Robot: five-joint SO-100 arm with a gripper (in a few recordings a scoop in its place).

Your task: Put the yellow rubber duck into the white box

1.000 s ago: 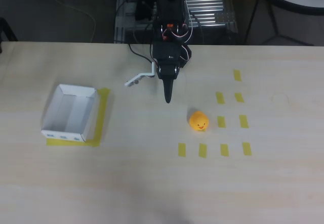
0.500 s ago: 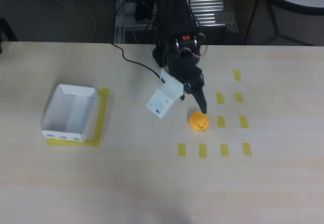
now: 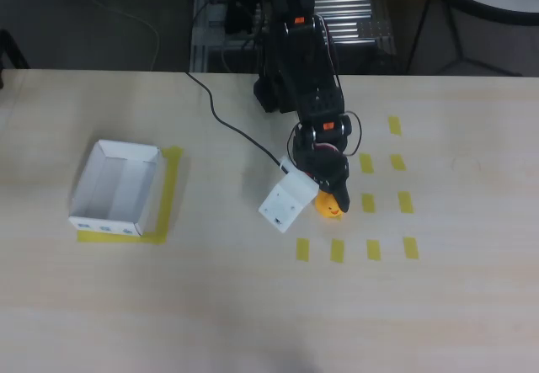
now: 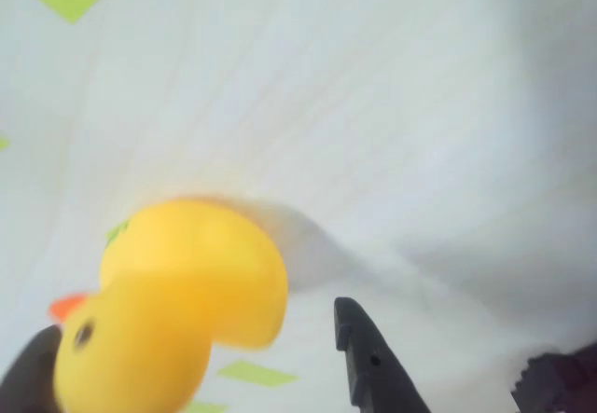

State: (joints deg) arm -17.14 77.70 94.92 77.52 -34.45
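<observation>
Claw (image 3: 330,198): lowered over the yellow rubber duck (image 3: 329,207) on the pale worktop (image 3: 253,306), fingers spread apart either side of it in the wrist view (image 4: 196,357). Duck: right of centre among yellow tape strips (image 3: 337,250). White box (image 3: 115,188): well apart at left, on a yellow tape outline.

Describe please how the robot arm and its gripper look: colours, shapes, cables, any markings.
The arm is black, built of boxy segments with small orange-red marks at the joints. Thin black cables run from it across the table. A white block sits beside the gripper. In the wrist view, one finger is dark, narrow and pointed.
</observation>
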